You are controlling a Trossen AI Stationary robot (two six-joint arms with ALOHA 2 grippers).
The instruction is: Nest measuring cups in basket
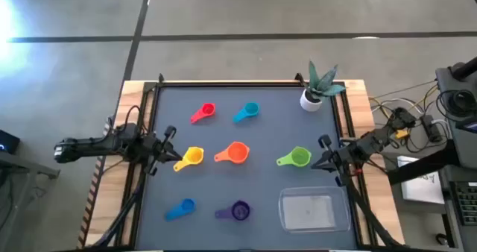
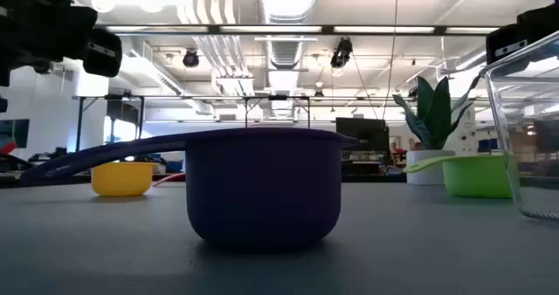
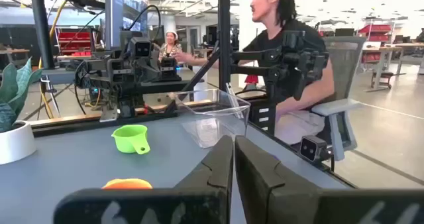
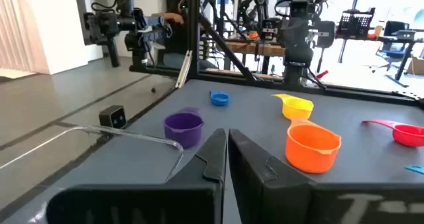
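Nothing is nested yet, so the task looks to be at its very start: the bench [image 1: 246, 159] carries all seven cups spread apart, and the basket [image 1: 314, 210] sits empty at the near right corner. The left gripper [image 1: 177, 161] hovers at the left edge just beside the yellow cup [image 1: 193, 156], fingers pressed together around nothing; the right gripper [image 1: 316, 162] waits at the right edge just beside the green cup [image 1: 297, 158], fingers likewise together and empty. A first pick probably calls for parting the fingers and dropping onto a handle. Open room lies between the cups: orange cup [image 1: 235, 153] in the middle, red cup [image 1: 204, 112] and light blue cup [image 1: 248, 112] far, blue cup [image 1: 182, 208] and purple cup [image 1: 238, 210] near. The plant pot [image 1: 311, 98] crowds the far right corner
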